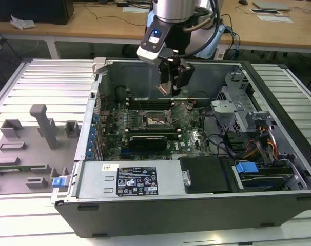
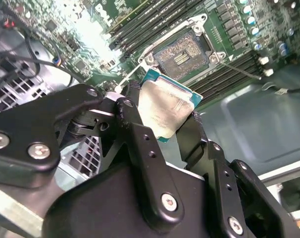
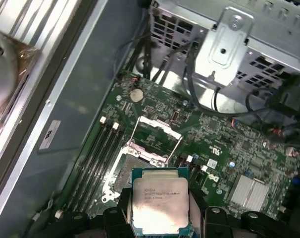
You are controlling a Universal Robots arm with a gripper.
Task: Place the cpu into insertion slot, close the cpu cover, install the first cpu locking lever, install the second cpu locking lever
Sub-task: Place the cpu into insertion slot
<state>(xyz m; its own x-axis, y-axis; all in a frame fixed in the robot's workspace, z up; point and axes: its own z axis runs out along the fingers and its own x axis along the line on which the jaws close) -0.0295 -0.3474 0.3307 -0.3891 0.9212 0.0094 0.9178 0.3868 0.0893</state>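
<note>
Quick status: step one isn't finished yet. The black two-finger gripper has its fingers clamped on opposite edges of the cpu, a small flat square chip with a silver-grey metal top and green rim. The chip hangs in the air inside the open grey computer case.

The insertion slot, a square black-framed socket with a pale pin field, sits bare on the green motherboard. It's out past the fingertips and apart from the chip, so nothing is seated. The cpu cover, a thin silvery square frame, looks swung open just beyond the socket. My guess is both locking levers are undone too, so the cover and both levers are all left to do.

On the views: the second wrist view looks straight into the pin field and catches a thin metal rod jutting from the socket's side. In the first wrist view the chip hides part of the socket, but the open cover frame is easy to read. The exterior view shows the chip hanging well above the board.
</note>
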